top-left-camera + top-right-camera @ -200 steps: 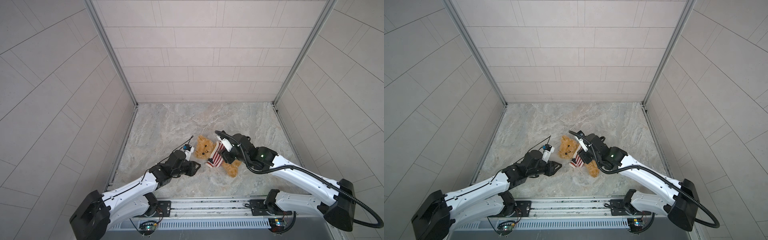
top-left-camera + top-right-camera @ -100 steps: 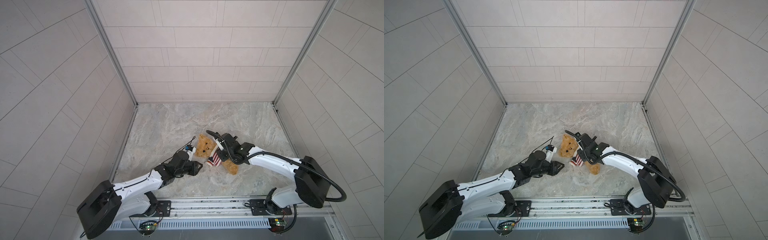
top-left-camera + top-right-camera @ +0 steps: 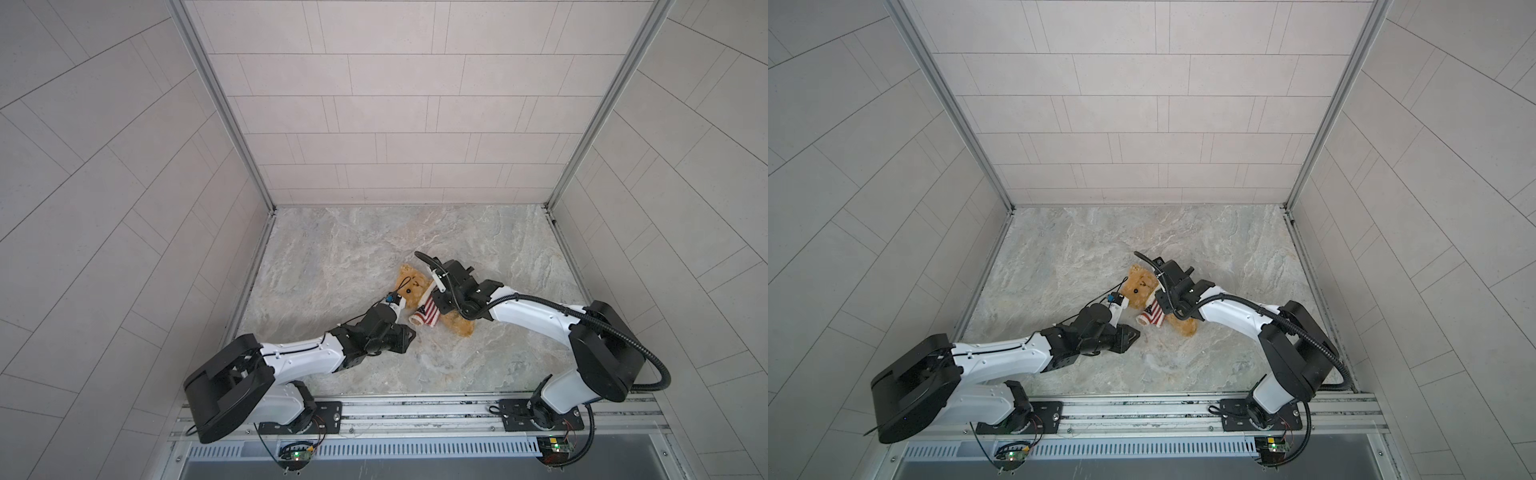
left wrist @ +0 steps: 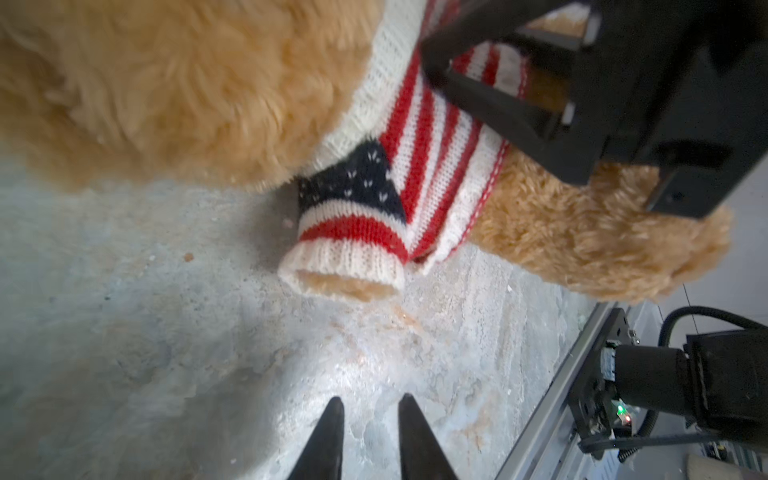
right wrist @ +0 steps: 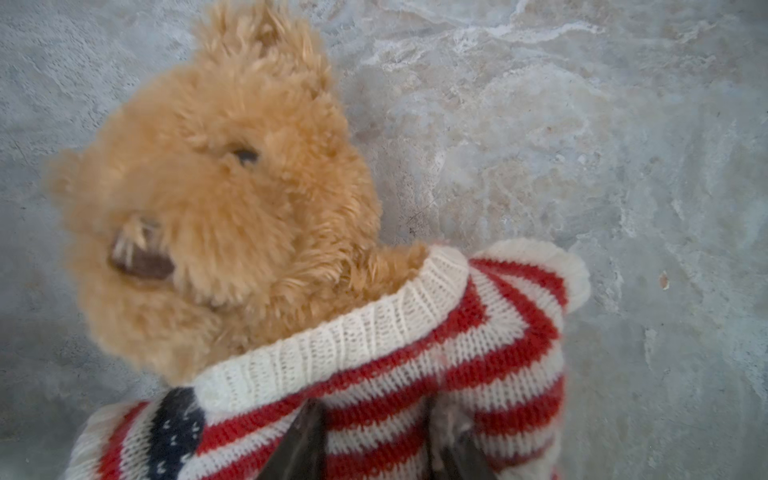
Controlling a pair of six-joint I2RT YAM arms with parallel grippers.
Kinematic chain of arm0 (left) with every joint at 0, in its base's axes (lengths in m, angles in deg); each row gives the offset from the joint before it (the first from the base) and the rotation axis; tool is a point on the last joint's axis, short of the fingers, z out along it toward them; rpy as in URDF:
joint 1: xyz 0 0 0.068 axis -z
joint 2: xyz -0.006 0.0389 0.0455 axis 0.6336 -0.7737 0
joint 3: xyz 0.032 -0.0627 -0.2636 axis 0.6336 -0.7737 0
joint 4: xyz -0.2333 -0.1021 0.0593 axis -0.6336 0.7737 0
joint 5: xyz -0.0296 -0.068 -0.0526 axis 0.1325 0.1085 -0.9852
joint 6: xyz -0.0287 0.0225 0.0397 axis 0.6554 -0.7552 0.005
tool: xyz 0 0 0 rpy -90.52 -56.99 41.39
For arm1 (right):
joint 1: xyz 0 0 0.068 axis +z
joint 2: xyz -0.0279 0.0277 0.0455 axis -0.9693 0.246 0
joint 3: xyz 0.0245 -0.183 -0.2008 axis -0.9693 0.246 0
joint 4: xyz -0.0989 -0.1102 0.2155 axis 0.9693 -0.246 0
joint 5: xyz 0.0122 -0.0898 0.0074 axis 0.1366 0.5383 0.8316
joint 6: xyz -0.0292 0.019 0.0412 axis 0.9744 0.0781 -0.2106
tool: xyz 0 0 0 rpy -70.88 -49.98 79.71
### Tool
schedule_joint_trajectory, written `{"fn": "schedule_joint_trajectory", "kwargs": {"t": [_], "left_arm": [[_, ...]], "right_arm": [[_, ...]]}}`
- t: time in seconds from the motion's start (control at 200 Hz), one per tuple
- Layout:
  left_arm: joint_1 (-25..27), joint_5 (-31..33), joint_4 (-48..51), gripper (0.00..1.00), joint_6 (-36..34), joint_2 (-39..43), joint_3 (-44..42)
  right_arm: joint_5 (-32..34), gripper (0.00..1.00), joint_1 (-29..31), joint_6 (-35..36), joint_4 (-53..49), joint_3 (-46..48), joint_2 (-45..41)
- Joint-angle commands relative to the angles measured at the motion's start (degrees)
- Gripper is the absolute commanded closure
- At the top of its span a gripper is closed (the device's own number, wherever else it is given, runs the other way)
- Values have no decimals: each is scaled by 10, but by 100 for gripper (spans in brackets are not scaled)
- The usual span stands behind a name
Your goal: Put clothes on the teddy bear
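My right gripper (image 5: 380, 440) pinches the striped sweater (image 5: 415, 365) on the teddy bear (image 3: 415, 289) at the worktop's (image 3: 374, 241) middle; my left gripper (image 4: 371, 405) hovers near the sleeve (image 4: 345, 249), jaws slightly parted, empty.

No word, label, brand or number can be read in any view. The one sign is knitted into the sweater (image 4: 419, 137), which lies near the middle of both top views (image 3: 429, 311) (image 3: 1153, 311). It is a flag-like pattern: a navy patch (image 4: 353, 183) flecked with small white marks, set beside red and white stripes. The right wrist view shows the same stripes (image 5: 415, 374) and a strip of the navy patch (image 5: 176, 432). The pattern carries no lettering.
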Motion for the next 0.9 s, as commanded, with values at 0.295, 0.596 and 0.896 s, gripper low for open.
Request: {"fn": "schedule_joint_trajectory", "kwargs": {"t": [0.295, 0.596, 0.896], "left_arm": [[2, 66, -36, 72, 1, -85, 65], [0, 102, -34, 70, 0, -109, 84], [-6, 104, -52, 65, 0, -135, 94]], "right_arm": [[-21, 59, -8, -17, -19, 36, 12], [-22, 59, -9, -19, -16, 43, 9], [-24, 59, -9, -21, -11, 46, 10]]}}
